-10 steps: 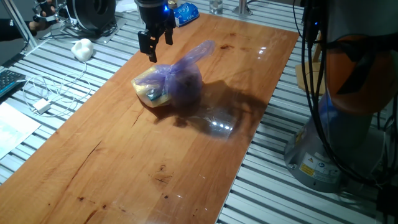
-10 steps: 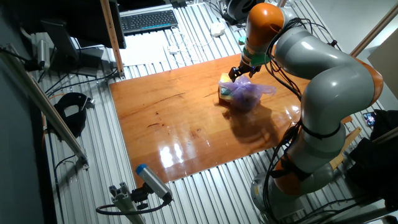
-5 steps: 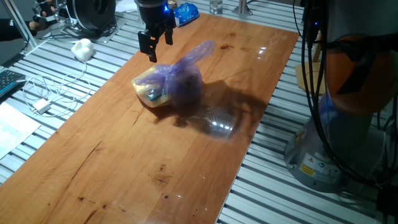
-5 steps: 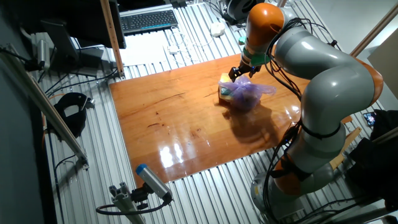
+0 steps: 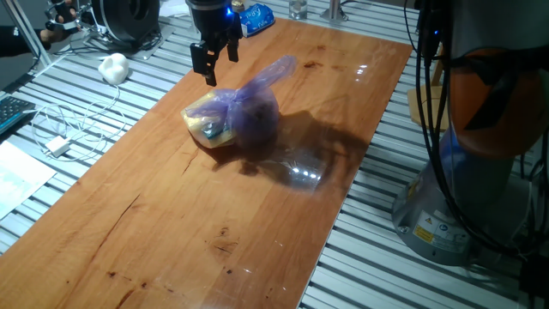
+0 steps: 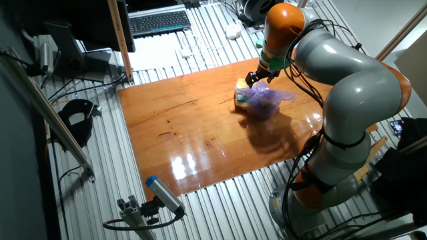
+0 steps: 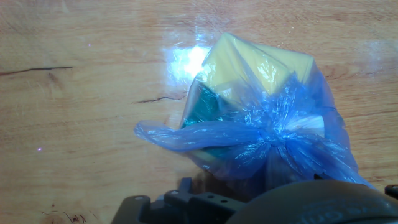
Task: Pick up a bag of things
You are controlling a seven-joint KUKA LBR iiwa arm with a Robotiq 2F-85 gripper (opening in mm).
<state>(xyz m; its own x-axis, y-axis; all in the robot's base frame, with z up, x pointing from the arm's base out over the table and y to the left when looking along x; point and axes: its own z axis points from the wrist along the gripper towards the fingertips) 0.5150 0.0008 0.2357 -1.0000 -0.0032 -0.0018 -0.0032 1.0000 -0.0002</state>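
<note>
The bag of things (image 5: 244, 112) is a translucent purple plastic bag lying on the wooden table (image 5: 171, 223), with a yellow item showing at its left side and a twisted tail pointing up toward the far right. My gripper (image 5: 220, 65) hangs just above and behind the bag's left part, open, with nothing between its fingers. In the other fixed view the gripper (image 6: 252, 79) sits right over the bag (image 6: 261, 100). The hand view looks straight down on the bag (image 7: 261, 118), with its knot near the centre right and the tail stretching left.
A white lumpy wad (image 5: 113, 67) lies on the slatted bench left of the table. A blue packet (image 5: 256, 19) rests at the table's far end. White cables with an adapter (image 5: 58, 144) lie to the left. The arm's base (image 5: 480, 172) stands at the right.
</note>
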